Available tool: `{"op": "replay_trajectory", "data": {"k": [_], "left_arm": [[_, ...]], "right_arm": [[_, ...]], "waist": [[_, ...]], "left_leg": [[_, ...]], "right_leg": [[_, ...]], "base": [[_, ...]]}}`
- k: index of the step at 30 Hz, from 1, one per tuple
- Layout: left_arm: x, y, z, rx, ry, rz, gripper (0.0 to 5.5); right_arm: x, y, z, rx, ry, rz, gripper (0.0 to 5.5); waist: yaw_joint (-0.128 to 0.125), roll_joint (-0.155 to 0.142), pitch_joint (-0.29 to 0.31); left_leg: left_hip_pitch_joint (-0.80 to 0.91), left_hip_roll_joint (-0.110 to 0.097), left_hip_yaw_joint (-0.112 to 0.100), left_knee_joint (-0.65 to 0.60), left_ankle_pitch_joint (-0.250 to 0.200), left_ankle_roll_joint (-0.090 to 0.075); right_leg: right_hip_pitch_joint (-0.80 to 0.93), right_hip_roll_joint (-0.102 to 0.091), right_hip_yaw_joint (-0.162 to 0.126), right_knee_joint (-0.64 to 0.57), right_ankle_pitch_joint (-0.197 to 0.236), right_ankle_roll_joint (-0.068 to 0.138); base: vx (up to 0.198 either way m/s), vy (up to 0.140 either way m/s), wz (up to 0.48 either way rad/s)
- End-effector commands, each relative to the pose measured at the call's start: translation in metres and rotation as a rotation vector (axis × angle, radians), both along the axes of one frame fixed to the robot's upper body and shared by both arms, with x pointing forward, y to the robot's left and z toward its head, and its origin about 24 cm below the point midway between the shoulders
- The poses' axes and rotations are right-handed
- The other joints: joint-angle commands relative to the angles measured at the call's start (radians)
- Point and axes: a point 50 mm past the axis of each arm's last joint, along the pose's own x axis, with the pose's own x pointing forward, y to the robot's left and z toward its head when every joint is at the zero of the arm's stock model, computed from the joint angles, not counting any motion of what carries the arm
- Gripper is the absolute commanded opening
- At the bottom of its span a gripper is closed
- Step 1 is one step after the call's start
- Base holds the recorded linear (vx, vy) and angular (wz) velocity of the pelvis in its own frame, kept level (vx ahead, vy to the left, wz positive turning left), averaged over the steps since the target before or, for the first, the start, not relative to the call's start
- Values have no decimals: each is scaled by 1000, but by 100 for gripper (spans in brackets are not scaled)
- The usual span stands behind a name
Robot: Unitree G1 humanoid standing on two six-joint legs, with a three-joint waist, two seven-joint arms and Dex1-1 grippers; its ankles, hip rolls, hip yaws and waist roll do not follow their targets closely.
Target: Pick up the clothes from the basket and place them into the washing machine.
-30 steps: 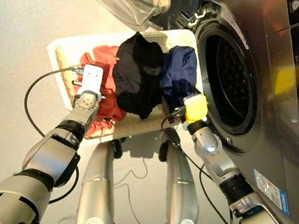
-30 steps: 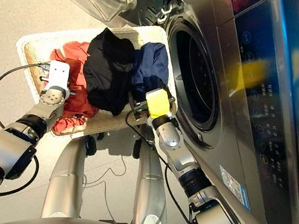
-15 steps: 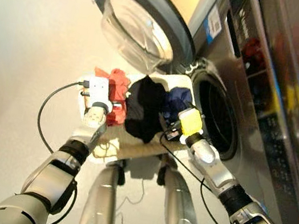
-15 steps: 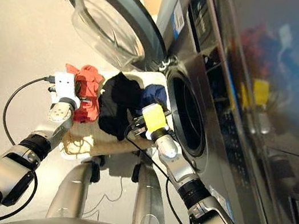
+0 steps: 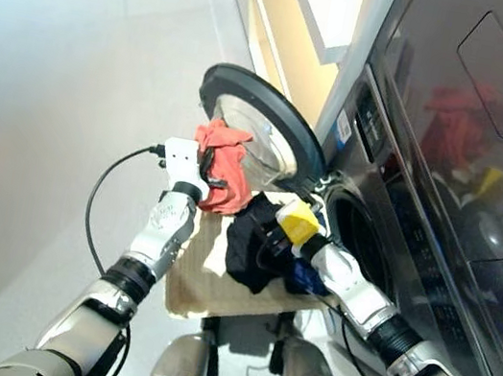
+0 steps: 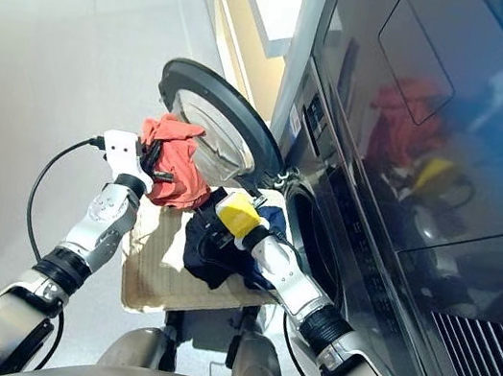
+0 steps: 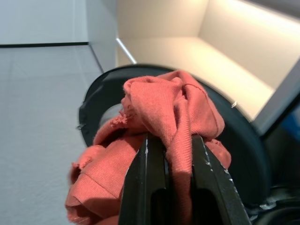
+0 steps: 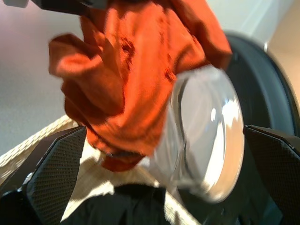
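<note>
Clearly, from the head views, the left gripper (image 5: 217, 179) is clamped on the coral-red garment (image 5: 224, 166) and holds it raised, right in front of the open glass door (image 5: 258, 140). The basket (image 5: 194, 280) sits below that gripper, and the black garment (image 5: 250, 241) lies in it with the navy one (image 5: 306, 278) peeking out beside the right arm. The right gripper (image 6: 220, 231) hovers low over those two pieces; its fingers are hidden there. The drum mouth of the washing machine (image 5: 358, 246) lies beyond it, on the far side from the left gripper.

From the left wrist view, both black fingers (image 7: 152, 178) are pinched shut on a fold of red cloth, the rest bunching ahead and hanging loose.

From the right wrist view, the right gripper's fingers (image 8: 51, 168) stand wide apart and empty, the red garment dangling straight ahead.

To do this well, I'd judge the left arm should swing round the door's rim, carry the bundle deep into the drum before releasing, and keep trailing cloth off the door.
</note>
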Motion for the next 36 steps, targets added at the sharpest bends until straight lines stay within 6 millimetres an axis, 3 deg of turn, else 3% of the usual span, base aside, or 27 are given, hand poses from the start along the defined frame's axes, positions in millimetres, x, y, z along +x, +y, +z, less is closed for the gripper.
{"op": "replay_trajectory", "data": {"k": [1,6,17,18,19,20,29,35,36], "left_arm": [[3,-11,16,4,-82,-89,0],[-11,-24,18,-88,-79,-177,0],[-29,-38,26,-238,-90,-327,0],[-31,-40,26,-252,-89,-337,0],[-31,-40,26,-252,-89,-337,0],[-32,-39,27,-254,-93,-342,0],[-32,-28,24,-229,-90,-297,0],[-31,-2,14,-234,-64,-150,0],[-31,1,13,-239,-59,-128,121]], "right_arm": [[-8,22,6,51,-27,74,550],[-12,30,2,66,4,87,550],[-12,42,-4,169,111,64,550],[-10,41,-3,182,111,52,289],[-10,41,-3,182,111,52,164],[-10,36,-4,182,114,33,0],[-10,20,-7,198,115,-41,0],[-16,11,-27,188,180,-135,0],[-16,9,-28,186,179,-146,0]], "waist": [[14,-38,-93],[20,-26,-136],[35,-25,-166],[35,-26,-170],[36,-26,-170],[36,-28,-173],[33,-34,-181],[36,-37,-181],[36,-37,-181]], "left_leg": [[8,1,5,-7,20,-23],[48,-1,1,-7,9,-21],[86,-2,-10,-7,-4,-19],[92,1,-12,-7,-6,-19],[92,1,-12,-7,-6,-19],[97,1,-13,-7,-9,-18],[113,0,-11,-7,-16,-16],[113,-1,-9,-7,-18,-13],[112,-2,-10,-7,-19,-13]], "right_leg": [[91,-43,-20,14,-87,87],[141,-43,-33,6,-100,86],[193,-41,-47,2,-114,84],[199,-39,-48,2,-117,83],[199,-39,-48,2,-117,83],[204,-38,-49,2,-119,84],[222,-37,-49,3,-125,84],[218,-39,-47,2,-120,87],[218,-40,-46,2,-119,87]], "base": [[56,-16,191],[22,-10,57],[0,0,0],[0,0,0],[0,0,0],[0,0,0],[0,0,0],[0,0,0],[0,0,0]]}}
